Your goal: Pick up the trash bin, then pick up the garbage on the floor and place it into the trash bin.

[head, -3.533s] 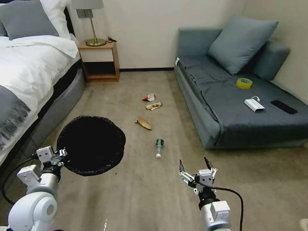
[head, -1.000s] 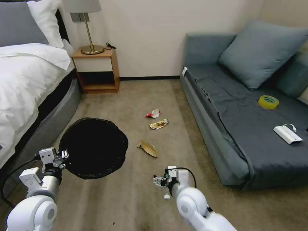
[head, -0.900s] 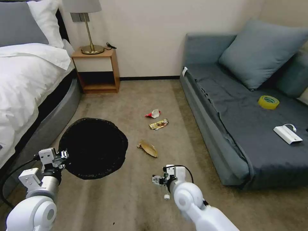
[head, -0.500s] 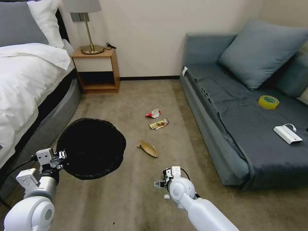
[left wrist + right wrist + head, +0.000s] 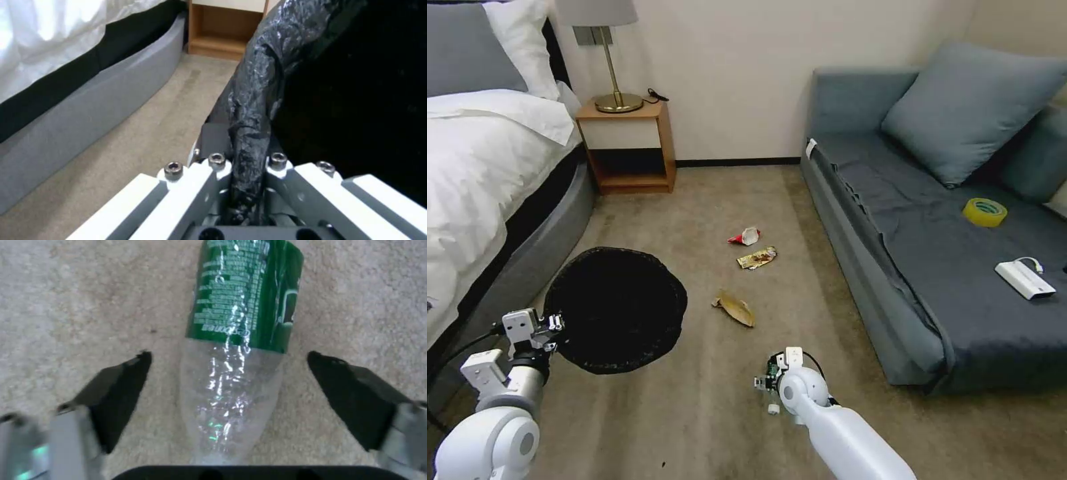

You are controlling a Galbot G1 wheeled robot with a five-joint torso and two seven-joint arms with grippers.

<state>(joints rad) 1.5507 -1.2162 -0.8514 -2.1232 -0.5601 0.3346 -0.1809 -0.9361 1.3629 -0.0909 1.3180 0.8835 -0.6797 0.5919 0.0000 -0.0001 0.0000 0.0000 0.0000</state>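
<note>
1. Left claw (image 5: 552, 325): clamped on the rim of the trash bin (image 5: 617, 307). In the left wrist view the wrinkled black bag over the rim (image 5: 251, 110) passes between the two closed fingers (image 5: 213, 163). The bin sits at the robot's left, alongside the bed (image 5: 487, 173), its black-lined mouth facing up.
2. Right claw (image 5: 768, 387): lowered to the carpet (image 5: 694, 413) in the near middle of the floor, over the bottle (image 5: 240, 336). In the right wrist view the jaws are spread wide, one dark fingertip (image 5: 120, 380) on each side of the clear body, neither touching it. The bottle lies flat on the carpet, green label at the far end, clear neck end toward the wrist. In the head view its white cap (image 5: 773, 409) shows just beside the wrist.
3. Other garbage on the carpet, well apart from both claws: a brown peel-like scrap (image 5: 735, 309) nearest the bottle; farther on, a gold wrapper (image 5: 756, 257); just beyond it, a red-and-white wrapper (image 5: 746, 236).
4. Sofa (image 5: 934, 267) at the robot's right: carries a yellow tape roll (image 5: 984, 212) and a white box with a cable (image 5: 1024, 279).
</note>
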